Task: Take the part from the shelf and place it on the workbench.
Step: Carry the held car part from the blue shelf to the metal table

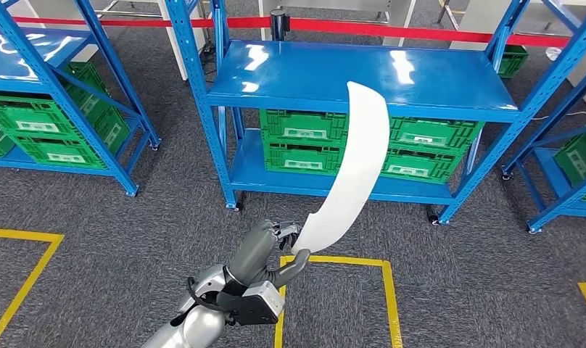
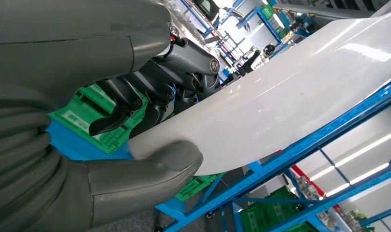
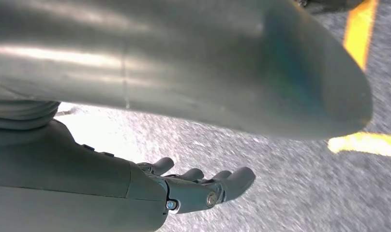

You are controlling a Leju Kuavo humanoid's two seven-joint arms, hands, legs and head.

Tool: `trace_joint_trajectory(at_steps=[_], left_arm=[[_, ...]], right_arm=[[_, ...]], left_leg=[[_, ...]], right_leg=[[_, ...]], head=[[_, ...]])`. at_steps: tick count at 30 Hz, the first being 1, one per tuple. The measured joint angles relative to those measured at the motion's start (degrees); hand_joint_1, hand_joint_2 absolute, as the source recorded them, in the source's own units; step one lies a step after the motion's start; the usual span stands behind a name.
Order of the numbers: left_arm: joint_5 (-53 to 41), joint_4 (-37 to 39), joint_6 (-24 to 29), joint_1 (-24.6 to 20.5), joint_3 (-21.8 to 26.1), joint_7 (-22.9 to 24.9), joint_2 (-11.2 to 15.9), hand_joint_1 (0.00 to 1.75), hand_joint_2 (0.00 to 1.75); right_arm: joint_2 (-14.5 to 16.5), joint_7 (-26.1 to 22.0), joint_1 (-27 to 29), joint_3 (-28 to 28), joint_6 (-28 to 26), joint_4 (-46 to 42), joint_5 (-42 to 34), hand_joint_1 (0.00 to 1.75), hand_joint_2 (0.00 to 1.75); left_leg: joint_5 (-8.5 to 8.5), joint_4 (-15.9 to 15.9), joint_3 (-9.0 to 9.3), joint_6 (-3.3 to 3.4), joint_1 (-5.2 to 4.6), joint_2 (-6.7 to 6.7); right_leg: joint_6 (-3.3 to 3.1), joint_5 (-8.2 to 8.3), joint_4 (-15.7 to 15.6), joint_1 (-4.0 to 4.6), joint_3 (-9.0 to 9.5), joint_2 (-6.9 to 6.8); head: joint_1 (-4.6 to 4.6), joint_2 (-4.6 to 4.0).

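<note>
Rising through the frame's centre, a curved white part [image 1: 352, 170] is pinched by the left hand [image 1: 279, 250]. The right hand [image 3: 203, 186] is held spread over grey carpet [image 3: 290, 193].

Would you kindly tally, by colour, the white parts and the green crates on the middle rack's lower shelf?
white part, held by the left hand: 1
green crates visible on the lower shelf of the middle rack: 4
Total: 5
</note>
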Motion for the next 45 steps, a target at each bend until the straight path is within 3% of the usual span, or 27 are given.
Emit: trace_joint_trajectory(at_steps=[1, 2, 3, 4, 6, 8, 10, 12, 13, 15, 17, 18, 20, 22, 27, 28, 29, 31, 32, 34, 35, 36, 37, 38, 40, 42, 45], left_arm=[[0.0, 0.0, 0.0, 0.1, 0.0, 0.0, 0.0, 1.75, 1.75], [0.0, 0.0, 0.0, 0.2, 0.0, 0.0, -0.1, 1.75, 1.75], [0.0, 0.0, 0.0, 0.3, 0.0, 0.0, -0.1, 1.75, 1.75], [0.1, 0.0, 0.0, 0.4, 0.0, 0.0, -0.1, 1.75, 1.75], [0.1, 0.0, 0.0, 0.4, 0.0, 0.0, -0.1, 1.75, 1.75], [0.2, -0.1, 0.0, 0.4, 0.0, 0.0, -0.2, 1.75, 1.75], [0.2, -0.3, -0.1, 0.3, 0.0, -0.2, -0.4, 1.75, 1.75], [0.3, -0.4, -0.1, 0.3, 0.0, -0.4, -0.5, 1.75, 1.75], [0.4, -0.4, -0.2, 0.3, 0.0, -0.6, -0.5, 1.75, 1.75], [0.8, -0.5, -0.3, 0.2, 0.0, -1.1, -0.5, 1.75, 1.75], [1.3, -0.5, -0.5, 0.0, 0.0, -1.5, -0.5, 1.75, 1.75], [1.6, -0.5, -0.7, 0.0, 0.0, -1.6, -0.5, 1.75, 1.75], [2.0, -0.4, -1.0, -0.1, 0.0, -1.7, -0.5, 1.75, 1.75], [2.2, -0.4, -1.1, -0.1, 0.0, -1.7, -0.5, 1.75, 1.75], [2.2, -0.4, -1.2, -0.1, 0.0, -1.8, -0.5, 1.75, 1.75], [2.3, -0.4, -1.2, -0.1, 0.0, -2.0, -0.6, 1.75, 1.75], [2.4, -0.5, -1.3, -0.2, 0.0, -2.1, -0.7, 1.75, 1.75], [2.7, -0.5, -1.5, -0.4, 0.0, -2.4, -1.1, 1.75, 1.75], [2.7, -0.5, -1.8, -0.4, 0.0, -2.5, -1.4, 1.75, 1.75], [2.6, -0.3, -2.5, -0.6, 0.0, -2.7, -1.9, 1.75, 1.75], [2.6, -0.1, -2.7, -0.8, 0.0, -2.8, -2.1, 1.75, 1.75], [2.6, 0.0, -2.9, -1.1, 0.0, -2.8, -2.2, 1.75, 1.75], [2.8, 0.2, -3.2, -1.4, 0.0, -2.8, -2.3, 1.75, 1.75], [3.0, 0.3, -3.4, -1.8, 0.0, -2.8, -2.4, 1.75, 1.75], [3.3, 0.5, -3.9, -2.5, -0.1, -2.9, -2.7, 1.75, 1.75], [3.3, 0.7, -4.1, -3.1, -0.2, -3.0, -3.0, 1.75, 1.75], [3.6, 1.0, -4.1, -3.5, -0.4, -3.3, -3.2, 1.75, 1.75]], right_arm=[[0.0, 0.2, 0.0, 0.0, 0.0, 0.0, 0.0, 0.0, 0.0], [0.0, 0.3, 0.0, 0.0, 0.1, 0.0, 0.0, 0.0, 0.0], [0.0, 0.4, 0.0, 0.0, 0.1, 0.0, 0.0, 0.0, 0.0], [0.0, 0.4, 0.0, 0.0, 0.1, 0.0, 0.0, 0.0, 0.0], [-0.1, 0.2, 0.0, 0.0, -0.1, 0.0, -0.3, 0.0, 0.0], [-0.2, 0.2, -0.3, 0.0, -0.3, 0.0, -0.5, 0.0, 0.0], [-0.3, 0.3, -0.5, 0.0, -0.6, 0.0, -0.8, 0.0, 0.0], [-0.3, 0.3, -0.5, 0.0, -0.7, 0.0, -1.3, 0.0, 0.0], [-0.4, 0.1, -0.5, -0.1, -0.7, 0.0, -1.5, 0.0, 0.0], [-0.4, -0.5, -0.7, -0.1, -0.5, 0.0, -1.3, 0.0, 0.0], [-0.5, -0.9, -0.9, 0.0, -0.1, 0.0, -1.0, 0.0, 0.0], [-0.5, -1.3, -0.9, 0.0, 0.2, 0.0, -1.4, 0.0, 0.0], [-0.5, -2.5, -0.9, -0.2, 0.8, 0.0, -2.6, 0.0, 0.0], [-0.5, -3.2, -1.0, -0.3, 1.0, 0.0, -3.0, 0.0, 0.0], [-0.5, -3.5, -1.0, -0.4, 1.2, 0.0, -3.1, 0.0, 0.0], [-0.5, -3.7, -1.1, -0.4, 1.4, 0.0, -3.1, 0.0, 0.0], [-0.5, -3.8, -1.1, -0.5, 1.5, 0.0, -3.3, 0.0, 0.0], [-0.5, -3.7, -1.3, -0.7, 1.3, 0.0, -3.7, 0.0, 0.0], [-0.6, -3.5, -1.2, -1.0, 1.1, 0.0, -3.9, 0.0, 0.0], [-0.7, -3.2, -1.1, -1.3, 0.7, 0.0, -4.0, 0.0, 0.0], [-0.8, -2.8, -1.0, -1.4, 0.5, 0.0, -3.9, 0.0, 0.0], [-0.9, -2.6, -1.0, -1.4, 0.5, 0.0, -3.8, 0.0, 0.0], [-1.0, -2.5, -0.8, -1.4, 0.4, 0.0, -3.7, 0.0, 0.0], [-1.1, -2.4, -0.8, -1.4, 0.3, 0.0, -3.7, 0.0, 0.0], [-1.2, -2.4, -0.7, -1.4, 0.2, 0.0, -3.7, 0.0, 0.0], [-1.3, -2.2, -0.8, -1.4, 0.1, -0.1, -3.6, 0.0, 0.0], [-1.4, -2.2, -0.8, -1.4, -0.1, -0.1, -3.2, 0.0, 0.0]], left_leg=[[0.76, 0.1, -0.93, 0.19, -0.05, 0.02], [1.51, 0.2, -1.9, 0.23, -0.11, 0.06], [2.23, 0.4, -3.0, 0.21, -0.17, 0.1], [2.9, 0.6, -4.12, 0.13, -0.19, 0.14], [4.01, 1.4, -6.17, -0.21, -0.14, 0.17], [4.89, 2.1, -7.67, -0.78, -0.26, 0.16], [5.81, 2.4, -8.24, -1.47, -0.34, 0.2], [6.53, 2.3, -8.47, -2.16, -0.25, 0.18], [5.79, 2.7, -8.91, -2.54, -0.18, 0.11], [1.1, 6.8, -10.43, -3.27, 0.04, -0.03], [-4.2, 14.1, -11.88, -3.85, 0.23, -0.05], [-5.06, 16.9, -12.01, -4.0, 0.28, -0.05], [-4.11, 18.8, -10.99, -4.03, 0.32, -0.06], [-3.04, 18.2, -10.07, -3.97, 0.33, -0.06], [-2.25, 17.0, -9.0, -3.88, 0.33, -0.06], [-1.54, 14.5, -7.05, -3.67, 0.3, -0.09], [-1.68, 9.9, -3.78, -3.25, 0.15, -0.14], [-1.83, 1.7, 1.27, -2.02, -0.16, -0.13], [-1.58, -0.6, 1.75, -1.19, -0.24, -0.03], [0.84, -0.7, -0.55, -0.01, -0.08, 0.3], [1.75, -0.5, -1.79, 0.17, -0.08, 0.37], [2.33, -0.3, -2.78, 0.06, -0.02, 0.42], [2.83, 0.1, -3.85, -0.15, 0.09, 0.45], [3.24, 0.7, -4.92, -0.44, 0.27, 0.46], [3.83, 2.1, -6.95, -1.18, 0.44, 0.47], [4.4, 3.1, -8.03, -1.94, 0.26, 0.47], [4.84, 3.3, -8.56, -3.0, 0.31, 0.43]], right_leg=[[0.09, -3.07, 3.7, 0.04, -0.86, 0.02], [0.16, -5.06, 7.4, 0.06, -1.45, 0.04], [0.2, -5.57, 10.1, 0.09, -1.42, 0.05], [0.19, -4.8, 11.0, 0.11, -0.54, 0.05], [0.07, -2.11, 7.1, 0.12, 4.1, 0.04], [-0.32, -2.67, -0.7, 0.31, 9.98, 0.09], [-0.96, -4.22, -5.0, 0.6, 12.3, 0.2], [-1.8, -3.56, -5.4, 0.54, 11.61, 0.13], [-2.29, -2.96, -5.4, 0.46, 11.12, 0.01], [-3.05, -1.59, -5.5, 0.3, 9.75, -0.19], [-3.25, -0.25, -5.5, 0.35, 8.19, -0.23], [-3.2, 0.41, -5.4, 0.37, 7.41, -0.28], [-3.08, 1.45, -5.3, 0.39, 6.09, -0.38], [-3.02, 1.85, -5.2, 0.39, 5.53, -0.41], [-2.96, 2.12, -5.2, 0.39, 5.2, -0.41], [-2.87, 2.47, -5.2, 0.41, 4.8, -0.39], [-2.59, 3.07, -5.2, 0.42, 4.29, -0.4], [-1.68, 4.45, -5.3, 0.29, 3.47, -0.38], [-0.94, 2.48, -3.2, 0.18, 2.55, -0.3], [0.26, -3.34, 4.1, 0.03, 0.32, -0.05], [0.64, -6.07, 8.5, 0.01, -0.67, 0.03], [0.85, -5.8, 10.4, -0.05, -0.55, 0.04], [1.06, -4.43, 10.3, -0.16, 0.54, 0.04], [1.32, -2.78, 8.2, -0.35, 2.65, 0.03], [1.68, -2.33, 0.7, -0.54, 8.07, 0.14], [0.92, -3.95, -3.9, -0.38, 10.73, 0.32], [-1.26, -3.35, -4.1, -0.26, 9.96, 0.23]], head=[[0.01, 0.0], [0.01, 0.0], [0.01, 0.0], [0.02, 0.0], [0.01, 0.0], [-0.09, 0.0], [-0.25, 0.0], [-0.27, 0.0], [-0.29, 0.0], [-0.33, 0.0], [-0.41, 0.0], [-0.43, 0.0], [-0.46, 0.0], [-0.46, 0.0], [-0.49, 0.0], [-0.5, 0.0], [-0.49, 0.0], [-0.52, 0.0], [-0.51, 0.0], [-0.49, 0.0], [-0.44, 0.0], [-0.44, 0.0], [-0.44, 0.0], [-0.44, 0.0], [-0.4, 0.0], [-0.36, 0.0], [-0.33, 0.0]])
